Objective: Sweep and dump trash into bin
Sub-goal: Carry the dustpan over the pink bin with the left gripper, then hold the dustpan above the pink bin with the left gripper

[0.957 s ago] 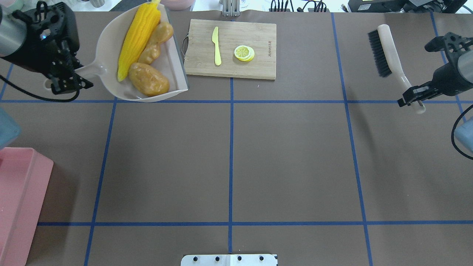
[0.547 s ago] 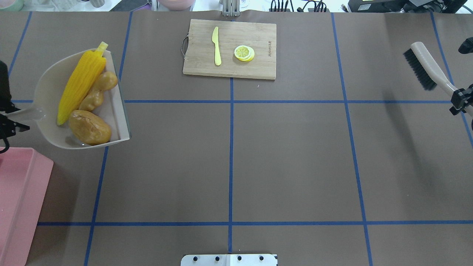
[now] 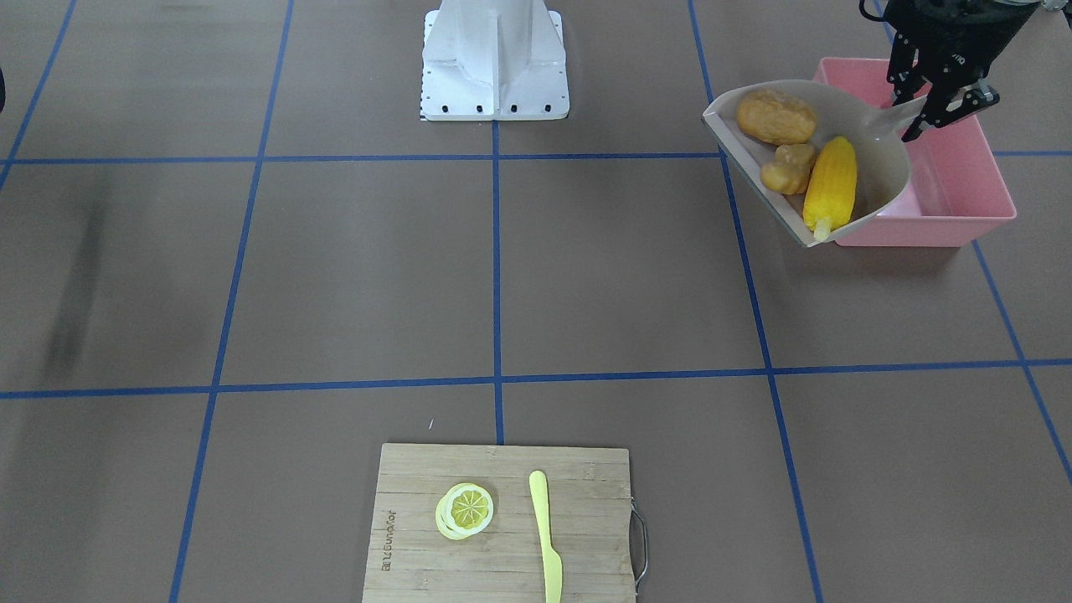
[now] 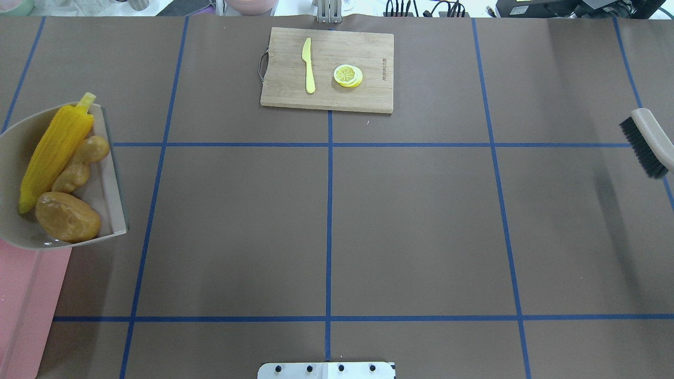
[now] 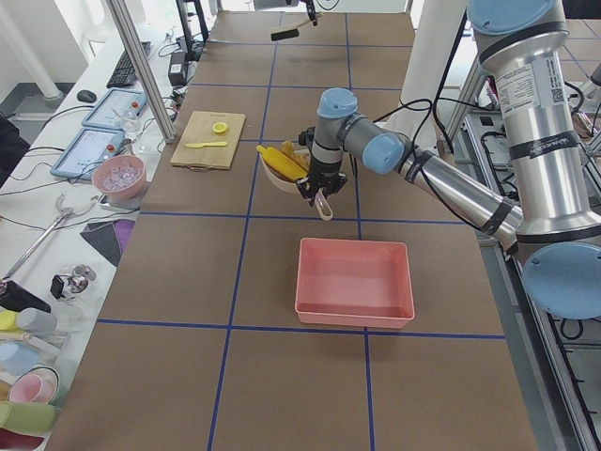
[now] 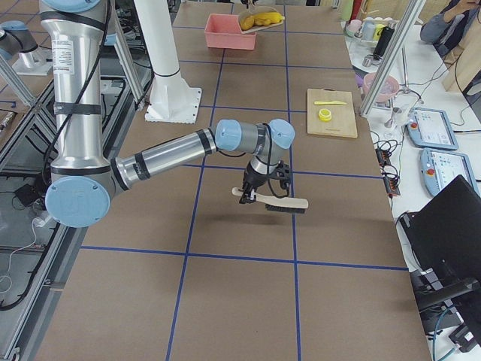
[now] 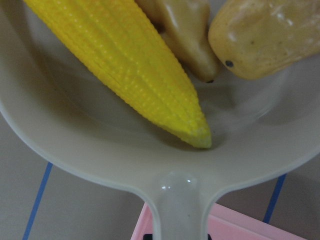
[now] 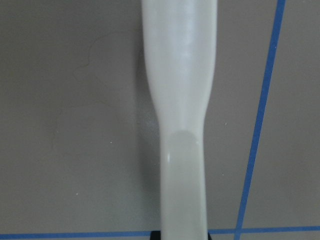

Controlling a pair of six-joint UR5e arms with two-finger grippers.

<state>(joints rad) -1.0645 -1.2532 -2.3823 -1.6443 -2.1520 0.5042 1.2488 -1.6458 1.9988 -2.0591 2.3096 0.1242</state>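
Left gripper (image 3: 936, 107) is clamped on the handle of the beige-grey dustpan (image 3: 875, 126) and carries it clear of the table. All three pieces of trash ride inside it.

- Corn cob (image 3: 831, 184): bright yellow with rows of kernels. It lies lengthwise, its tapered tip against the back wall just by the handle root and its pale stub at the open lip.
- Ginger root (image 3: 788, 167): knobbly tan, wedged between the cob and the potato and touching both.
- Potato (image 3: 776, 116): brown, oval and glossy, at the pan's other side.

The pan's open lip points away from the pink bin (image 3: 921, 231) and its handle end is toward the bin. Judgement: this attitude beds the load against the rear wall so that nothing rolls out in transit.

The front-facing view has the handle end overlapping the bin. The left side view places the pan beside the bin's far wall and not over the opening. The bin appears empty, so the dump is judged not yet done.

Right gripper (image 6: 252, 192) carries the brush (image 4: 645, 145) by its handle, above the table and well apart from the bin. This is probably to park it out of the way. Its jaws stand a little apart, closed on the handle.
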